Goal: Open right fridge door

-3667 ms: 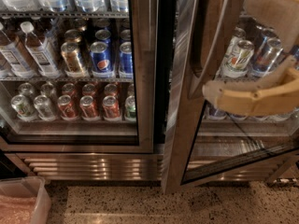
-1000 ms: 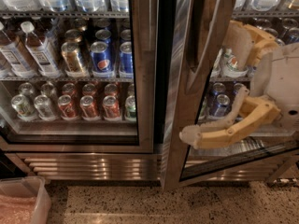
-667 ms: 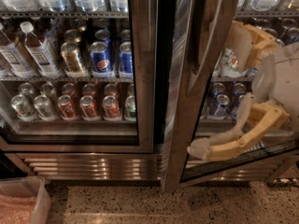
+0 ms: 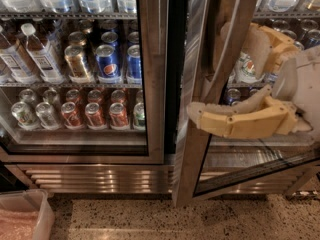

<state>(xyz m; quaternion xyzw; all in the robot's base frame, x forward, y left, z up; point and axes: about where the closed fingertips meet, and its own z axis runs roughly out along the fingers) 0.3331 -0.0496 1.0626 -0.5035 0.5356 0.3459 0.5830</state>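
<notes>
Two spread jaws lie across the ajar right fridge door.

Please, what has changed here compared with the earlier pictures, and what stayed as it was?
The gripper first sank lower in front of the right fridge door, then stayed in place while its lower finger swung up. Its tip now lies over the door's steel frame. Whether it holds the door cannot be seen. The door stays ajar at about the same angle. The left door stays shut, and the Pepsi cans are unmoved.

The pincer at the right fridge door partly hides cans; the door's top is cut off.
</notes>
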